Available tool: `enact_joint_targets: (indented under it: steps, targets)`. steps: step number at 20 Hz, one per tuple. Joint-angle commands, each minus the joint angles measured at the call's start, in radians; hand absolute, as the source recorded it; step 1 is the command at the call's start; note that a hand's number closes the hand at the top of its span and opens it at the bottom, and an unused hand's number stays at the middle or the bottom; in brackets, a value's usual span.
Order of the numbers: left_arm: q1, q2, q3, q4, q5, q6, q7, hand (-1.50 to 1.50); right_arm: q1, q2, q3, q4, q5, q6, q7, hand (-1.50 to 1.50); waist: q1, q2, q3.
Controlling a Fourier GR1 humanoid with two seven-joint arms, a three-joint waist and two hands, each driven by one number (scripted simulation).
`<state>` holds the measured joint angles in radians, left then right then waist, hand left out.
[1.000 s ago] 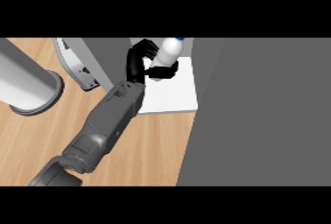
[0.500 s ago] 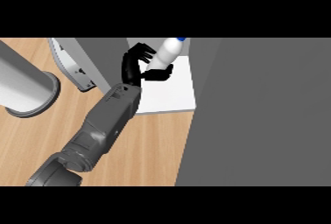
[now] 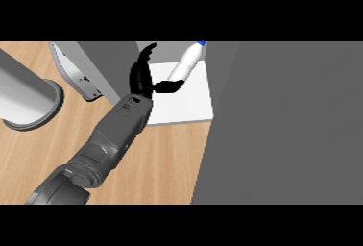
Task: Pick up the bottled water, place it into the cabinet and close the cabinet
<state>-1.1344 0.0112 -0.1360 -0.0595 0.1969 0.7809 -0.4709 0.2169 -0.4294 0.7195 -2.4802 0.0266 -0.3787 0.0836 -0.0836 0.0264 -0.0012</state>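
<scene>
Bottled water (image 3: 185,63): smooth white bottle, blue cap, leaning on the white cabinet shelf (image 3: 193,103).
Hand (image 3: 144,77): black left hand, fingers straight and spread; thumb touches the bottle's bottom.
Counter (image 3: 42,144): light wood.
Cabinet door (image 3: 77,72): grey, open.

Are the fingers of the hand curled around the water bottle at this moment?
No, the hand is open with straight fingers, and the water bottle leans just beside its thumb.
</scene>
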Motion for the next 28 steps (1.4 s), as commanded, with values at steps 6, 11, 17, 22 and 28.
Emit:
enact_joint_targets:
  steps: [6, 11, 17, 22, 28]
  targets:
    - [0.021, -0.011, 0.011, -0.006, -0.005, 0.036, -0.028, -1.5, 0.017, -0.018, -0.002, -0.054, -0.003, 0.013, 0.024, -1.5, 0.006, -0.002, 0.0]
    - [0.054, -0.011, 0.026, -0.063, 0.014, -0.058, -0.105, -1.5, 0.039, -0.025, 0.031, -0.099, -0.002, 0.014, 0.037, -1.5, -0.008, -0.004, -0.001]
    - [0.093, -0.011, 0.103, -0.185, 0.109, -0.297, -0.264, 1.5, 0.007, -0.014, 0.031, -0.059, 0.009, 0.015, 0.022, -1.5, 0.007, -0.006, -0.002]
    - [0.091, -0.011, 0.089, -0.228, 0.148, -0.431, -0.278, 1.5, 0.019, 0.011, 0.061, -0.085, 0.061, -0.029, 0.067, -1.5, 0.034, -0.022, -0.001]
    - [0.131, -0.011, 0.032, -0.326, 0.238, -0.577, -0.212, 1.5, 0.033, -0.045, -0.032, -0.145, 0.006, -0.013, 0.102, -1.5, 0.051, -0.03, 0.001]
